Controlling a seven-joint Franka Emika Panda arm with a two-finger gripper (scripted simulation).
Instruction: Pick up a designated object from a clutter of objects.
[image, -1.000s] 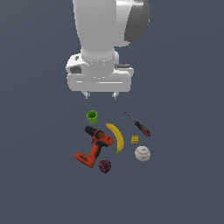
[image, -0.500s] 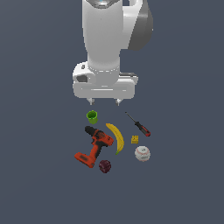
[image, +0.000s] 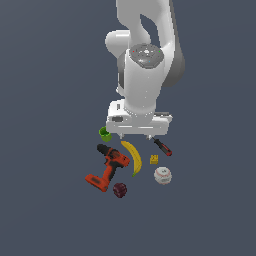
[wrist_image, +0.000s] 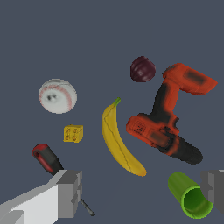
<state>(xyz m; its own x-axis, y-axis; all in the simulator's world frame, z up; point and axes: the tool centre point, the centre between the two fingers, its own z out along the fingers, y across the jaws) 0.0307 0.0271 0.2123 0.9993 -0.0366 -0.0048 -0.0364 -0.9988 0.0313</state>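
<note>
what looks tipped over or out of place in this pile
The green cup stands upright, its open mouth facing up, beside the power drill. Nothing stands out; nothing looks spilled or broken.

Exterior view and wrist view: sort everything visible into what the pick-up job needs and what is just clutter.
Job:
- small yellow studded toy brick
- gripper, jaws open

Clutter:
- long curved yellow banana
- white red-stitched baseball
- orange-red and black power drill
- dark purple plum
- green cup, upright
- red-handled screwdriver
</note>
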